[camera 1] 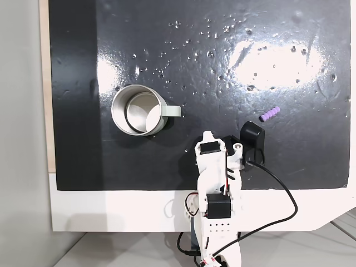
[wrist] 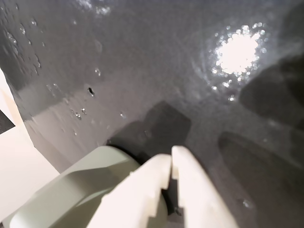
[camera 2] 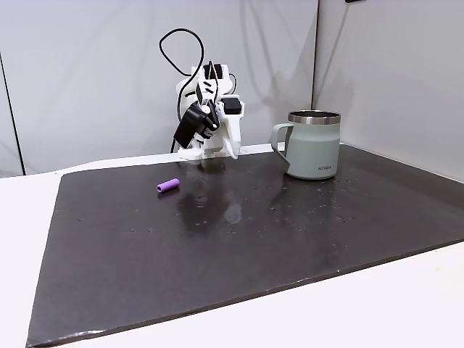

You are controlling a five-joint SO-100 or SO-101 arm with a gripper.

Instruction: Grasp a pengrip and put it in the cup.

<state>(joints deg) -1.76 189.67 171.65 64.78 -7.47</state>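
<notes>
Since the pengrip [camera 1: 270, 114] lies loose on the mat [camera 1: 211, 78], well apart from the cup [camera 1: 138, 110], jaws [wrist: 171, 164] sit clenched and empty, arm folded near its base.

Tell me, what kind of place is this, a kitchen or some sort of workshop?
Most likely a small robot test bench, not a kitchen. A little white arm with a pincer stands at the edge of a black mat on a white table, with bare partition walls behind. Laid out: a metal cup and a tiny purple pengrip.
</notes>
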